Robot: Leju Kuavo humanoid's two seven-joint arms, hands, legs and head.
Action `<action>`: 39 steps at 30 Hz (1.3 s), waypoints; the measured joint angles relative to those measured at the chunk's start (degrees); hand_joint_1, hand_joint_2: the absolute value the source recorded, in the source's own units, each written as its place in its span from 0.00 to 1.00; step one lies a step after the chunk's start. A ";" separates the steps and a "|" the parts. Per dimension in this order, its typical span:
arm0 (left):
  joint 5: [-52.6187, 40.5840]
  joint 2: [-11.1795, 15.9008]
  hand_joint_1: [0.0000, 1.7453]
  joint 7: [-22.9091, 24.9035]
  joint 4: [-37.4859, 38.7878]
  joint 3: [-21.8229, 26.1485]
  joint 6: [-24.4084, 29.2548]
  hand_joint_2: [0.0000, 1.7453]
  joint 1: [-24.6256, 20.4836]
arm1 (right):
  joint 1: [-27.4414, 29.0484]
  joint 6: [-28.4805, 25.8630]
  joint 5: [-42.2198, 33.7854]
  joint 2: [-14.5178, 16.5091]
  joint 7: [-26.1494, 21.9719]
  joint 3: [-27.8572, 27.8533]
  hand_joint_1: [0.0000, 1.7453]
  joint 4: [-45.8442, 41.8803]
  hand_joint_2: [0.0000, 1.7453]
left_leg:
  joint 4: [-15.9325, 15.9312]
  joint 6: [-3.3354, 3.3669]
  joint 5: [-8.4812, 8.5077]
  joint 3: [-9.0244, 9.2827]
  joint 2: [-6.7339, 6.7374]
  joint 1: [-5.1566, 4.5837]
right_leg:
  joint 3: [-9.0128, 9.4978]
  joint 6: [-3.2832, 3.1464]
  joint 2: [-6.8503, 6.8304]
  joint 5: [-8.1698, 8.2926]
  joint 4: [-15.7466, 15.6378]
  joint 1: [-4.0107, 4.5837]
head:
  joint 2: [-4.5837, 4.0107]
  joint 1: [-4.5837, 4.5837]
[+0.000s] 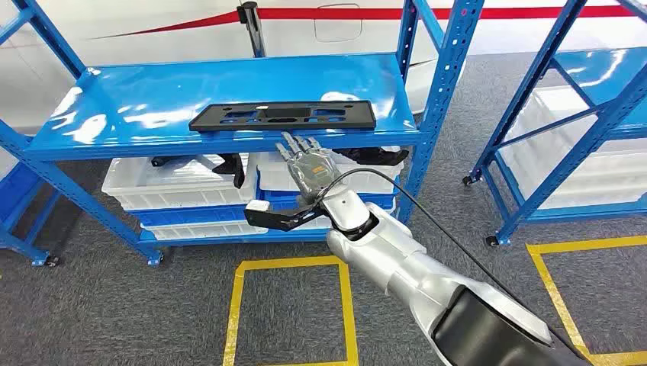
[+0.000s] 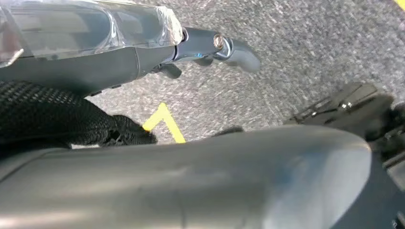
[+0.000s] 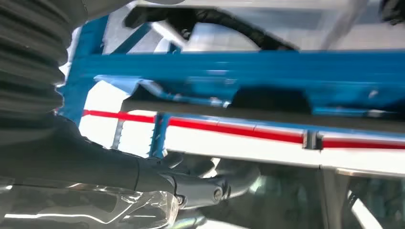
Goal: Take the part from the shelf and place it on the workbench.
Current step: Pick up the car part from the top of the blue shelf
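One flat black part lies on the blue shelf just beyond my right hand. Its fingers reach out spread, holding nothing, tips visible at the shelf edge. My left hand is blurred; I cannot tell its grip.

Glossy blue on the shelf and its perforated uprights, black on the flat part with its cut-out openings. Translucent white for the bins below, speckled grey for the carpet crossed by yellow floor lines. Silver and grey on the right hand, red for the stripe across the white wall.
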 joint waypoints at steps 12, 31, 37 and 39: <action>0.65 -0.10 0.00 0.24 0.15 -0.58 0.03 0.00 0.47 | 1.73 -0.53 -0.17 -0.50 -0.70 0.62 0.00 0.13 1.00 | -4.97 -1.52 -6.51 10.80 -0.84 2.12 | -11.21 2.31 -0.80 -1.06 9.33 -0.17 | -0.01 0.11; 1.92 0.19 0.00 0.15 0.35 -1.16 0.73 0.00 0.22 | 2.99 -0.54 0.19 1.87 -2.46 1.74 0.00 -0.67 1.00 | -2.15 -2.13 -0.38 0.51 -0.37 0.96 | -0.49 -0.01 0.17 1.43 -0.63 0.05 | 0.00 -0.33; 1.99 0.06 0.00 -0.50 0.34 -1.56 1.03 0.00 -0.04 | 1.52 0.05 0.25 3.57 -2.08 2.63 0.00 -2.89 1.00 | -3.24 -1.29 -1.70 3.85 -0.28 1.33 | -4.05 1.48 -0.43 -2.05 8.75 0.27 | -0.01 -0.35; 2.14 -0.03 0.00 -0.68 0.34 -1.71 1.03 0.00 0.06 | 1.87 0.31 0.16 3.58 -2.03 2.91 0.00 -3.15 1.00 | -3.23 -1.03 -2.56 4.83 -0.38 1.30 | -8.98 1.65 -0.50 -5.15 16.04 0.26 | -0.01 -0.33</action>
